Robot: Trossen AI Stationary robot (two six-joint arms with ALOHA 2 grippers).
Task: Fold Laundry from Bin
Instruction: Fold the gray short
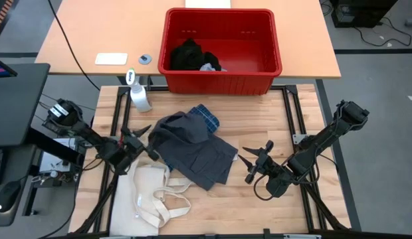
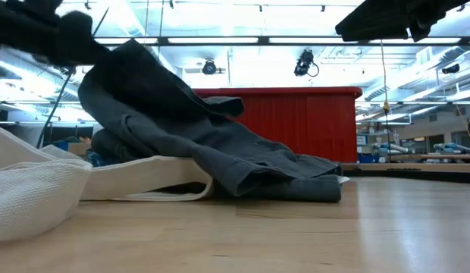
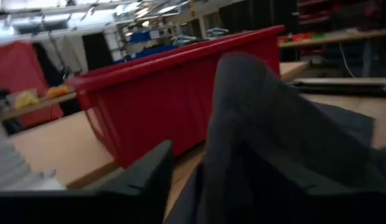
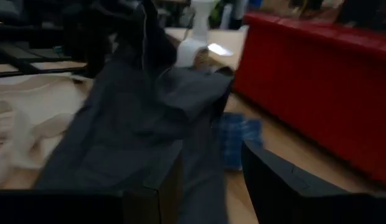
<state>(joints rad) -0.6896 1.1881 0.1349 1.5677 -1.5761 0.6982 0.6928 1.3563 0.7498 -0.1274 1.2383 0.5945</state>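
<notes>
Dark grey soft garment (image 1: pixel 193 149) lies mid-tabletop; left gripper (image 1: pixel 141 141), fingers parted, touches its raised edge, which may collapse unfolded.

Lab: workbenches (image 2: pixel 417 158), ceiling strip lights (image 2: pixel 220 39)

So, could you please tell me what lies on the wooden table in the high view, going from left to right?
Left gripper → cream canvas tote bag → dark grey crumpled garment → right gripper.
</notes>
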